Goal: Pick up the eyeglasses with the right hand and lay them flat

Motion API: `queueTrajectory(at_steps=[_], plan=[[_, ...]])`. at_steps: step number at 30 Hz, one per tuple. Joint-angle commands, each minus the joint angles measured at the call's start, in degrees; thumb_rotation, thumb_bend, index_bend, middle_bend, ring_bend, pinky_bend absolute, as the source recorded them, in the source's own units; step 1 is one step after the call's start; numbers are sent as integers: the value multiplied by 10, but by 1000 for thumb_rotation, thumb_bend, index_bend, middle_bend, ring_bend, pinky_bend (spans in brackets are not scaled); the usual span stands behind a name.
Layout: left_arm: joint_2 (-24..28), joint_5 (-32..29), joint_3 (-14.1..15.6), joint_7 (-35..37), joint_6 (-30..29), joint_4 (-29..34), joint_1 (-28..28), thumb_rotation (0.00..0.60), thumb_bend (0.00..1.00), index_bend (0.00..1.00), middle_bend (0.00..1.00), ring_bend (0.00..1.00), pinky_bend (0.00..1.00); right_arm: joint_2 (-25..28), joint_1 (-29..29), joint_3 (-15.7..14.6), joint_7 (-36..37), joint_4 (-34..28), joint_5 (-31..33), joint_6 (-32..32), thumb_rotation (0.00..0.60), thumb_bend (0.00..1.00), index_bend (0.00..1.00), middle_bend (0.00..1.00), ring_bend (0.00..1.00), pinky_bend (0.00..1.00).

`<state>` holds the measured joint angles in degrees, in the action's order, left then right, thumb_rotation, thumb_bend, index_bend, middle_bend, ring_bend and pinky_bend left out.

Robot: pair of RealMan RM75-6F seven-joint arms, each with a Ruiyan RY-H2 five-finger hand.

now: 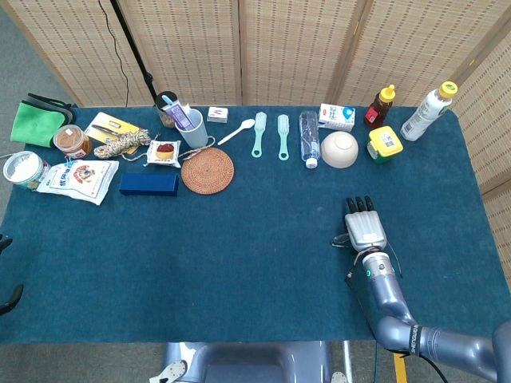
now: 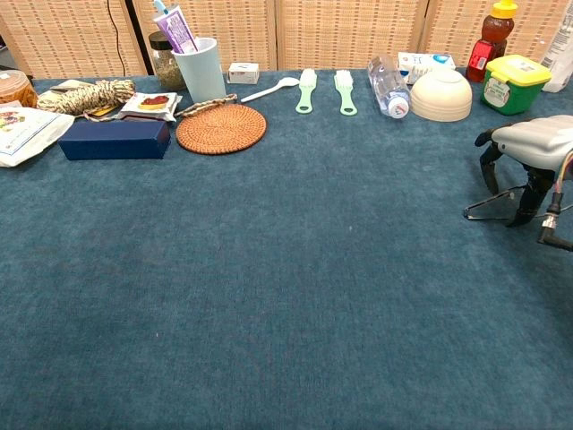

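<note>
The eyeglasses point(image 2: 489, 209), thin and dark-framed, sit under my right hand point(image 2: 530, 142) at the right of the blue table. The hand arches over them palm down, fingers point(image 2: 527, 193) curled onto the frame, and grips it; one end of the frame dips toward the cloth. From the head view the right hand point(image 1: 365, 230) covers most of the eyeglasses point(image 1: 338, 238), leaving only thin wire at its sides. Only dark fingertips of my left hand point(image 1: 8, 297) show at the left edge, apart, with nothing in them.
Along the far edge stand a white bowl point(image 2: 440, 94), a water bottle point(image 2: 388, 85), two green brushes point(image 2: 306, 90), a woven coaster point(image 2: 220, 128), a cup with toothpaste point(image 2: 200, 64), a blue box point(image 2: 115, 139), a green-lidded jar point(image 2: 512, 82) and a sauce bottle point(image 2: 491, 40).
</note>
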<state>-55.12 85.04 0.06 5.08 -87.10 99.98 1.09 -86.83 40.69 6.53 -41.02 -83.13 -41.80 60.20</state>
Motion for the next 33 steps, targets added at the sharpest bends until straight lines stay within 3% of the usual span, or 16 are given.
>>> queueTrajectory(at_steps=[1, 16, 23, 33], plan=[[0, 0, 0, 0, 0, 0, 0, 600, 340, 121, 82, 64, 0, 0, 2, 2, -1, 2, 3, -2, 600, 175, 546, 95, 0, 0], [-3, -2, -2, -1, 2, -2, -1, 600, 340, 121, 82, 64, 0, 4, 11, 12, -11, 10, 35, -16, 600, 227, 583, 123, 0, 0], [-3, -2, -2, -1, 3, -2, -2, 600, 341, 121, 82, 63, 0, 25, 11, 14, -4, -19, 37, -20, 600, 228, 470, 86, 0, 0], [-3, 1, -3, -3, 1, 2, -2, 600, 340, 121, 82, 63, 0, 69, 3, 13, 11, -71, 12, -5, 600, 230, 442, 74, 0, 0]])
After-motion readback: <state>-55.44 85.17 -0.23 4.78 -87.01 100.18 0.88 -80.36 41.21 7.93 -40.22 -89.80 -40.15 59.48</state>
